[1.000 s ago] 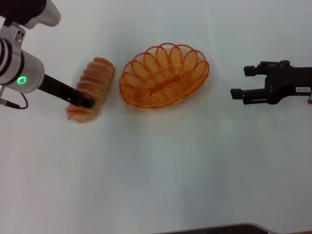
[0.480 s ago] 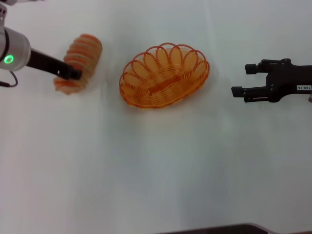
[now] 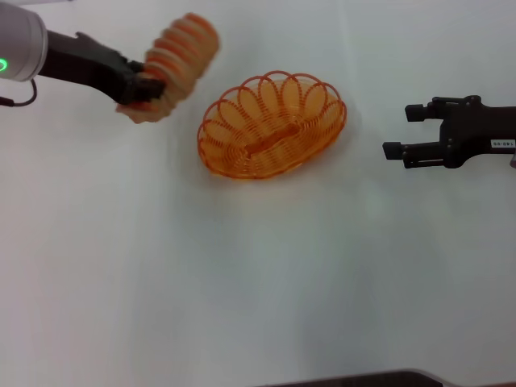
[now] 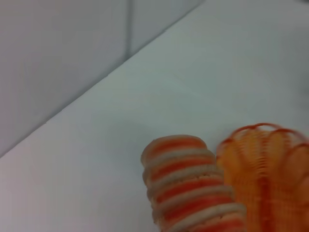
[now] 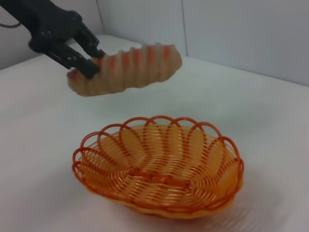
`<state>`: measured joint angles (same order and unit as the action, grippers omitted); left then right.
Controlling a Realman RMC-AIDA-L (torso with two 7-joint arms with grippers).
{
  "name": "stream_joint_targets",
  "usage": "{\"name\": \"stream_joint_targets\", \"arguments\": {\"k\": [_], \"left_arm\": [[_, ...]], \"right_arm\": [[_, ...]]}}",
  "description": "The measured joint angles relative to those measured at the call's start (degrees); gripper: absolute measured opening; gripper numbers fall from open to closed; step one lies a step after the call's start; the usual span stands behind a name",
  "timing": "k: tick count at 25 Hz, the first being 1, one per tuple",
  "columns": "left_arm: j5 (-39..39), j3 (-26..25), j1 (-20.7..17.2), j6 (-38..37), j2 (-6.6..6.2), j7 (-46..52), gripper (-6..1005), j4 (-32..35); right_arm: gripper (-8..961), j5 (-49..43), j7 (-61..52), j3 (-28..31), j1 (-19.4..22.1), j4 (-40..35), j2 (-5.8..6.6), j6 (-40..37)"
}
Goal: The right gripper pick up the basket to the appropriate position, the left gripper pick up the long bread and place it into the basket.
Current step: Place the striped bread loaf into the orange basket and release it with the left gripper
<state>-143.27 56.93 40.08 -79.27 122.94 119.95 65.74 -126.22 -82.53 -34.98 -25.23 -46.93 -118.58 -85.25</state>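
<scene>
Holding the long bread (image 3: 179,61) near one end, the left gripper (image 3: 145,86) sits above the far-left area of the white table (image 3: 242,282), fingers clamped on the loaf. Loaf is airborne, clear of the surface, per right wrist view: bread (image 5: 128,67) hangs above and beyond the basket (image 5: 159,166), with gripper (image 5: 82,60) at its end farthest from basket centre. Loaf is tilted; free end points toward far edge and basket side. In left wrist view, bread (image 4: 188,186) projects fwd from the arm, basket rim (image 4: 263,159) just beside it.

Basket (image 3: 272,123) rests on table, approx. centre-far, empty, no contact w/ either gripper.

Right gripper (image 3: 397,133) hovers near right edge, well apart from basket, fingers spread wide, holding nothing.
</scene>
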Motion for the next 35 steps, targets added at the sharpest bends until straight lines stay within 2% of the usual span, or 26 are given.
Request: {"name": "stream_joint_targets", "arguments": {"k": [2,6,11,15,18,27,29,35], "left_arm": [[3.01,-1.38,0.69,-3.96,-0.38,-5.22,388,0.26],[4.67,-1.52,2.22,-7.42,-0.58,-9.41,353,0.89],[5.69,0.81,4.43,-9.27,0.49,-11.19,313,0.34],[5.76,6.09,5.57,-6.85,1.01,-10.88,256,-1.78],[5.79,9.70,6.46,-2.32,1.25,-10.57,221,-5.32],[8.07,12.43,6.43,0.76,1.28,-10.61,187,-8.28],[8.09,14.31,5.51,2.19,1.30,-10.69,180,-8.36],[8.23,15.10,3.99,7.04,1.41,-9.23,175,-8.58]], "right_arm": [[869,0.00,0.00,0.00,-0.04,0.00,0.09,0.00],[869,-0.05,0.00,0.00,-0.21,0.00,0.23,-0.06],[869,-0.09,0.00,-0.08,-0.26,0.00,0.36,-0.48],[869,-0.13,0.00,-0.39,-0.26,0.00,0.37,-0.53],[869,-0.19,0.00,-0.41,-0.26,0.00,0.37,-0.54],[869,-0.27,0.00,-0.53,-0.25,0.00,0.37,-0.63],[869,-0.26,0.00,-0.53,-0.30,0.00,0.37,-0.68],[869,-0.26,0.00,-0.53,-0.59,0.00,0.37,-0.72]]}}
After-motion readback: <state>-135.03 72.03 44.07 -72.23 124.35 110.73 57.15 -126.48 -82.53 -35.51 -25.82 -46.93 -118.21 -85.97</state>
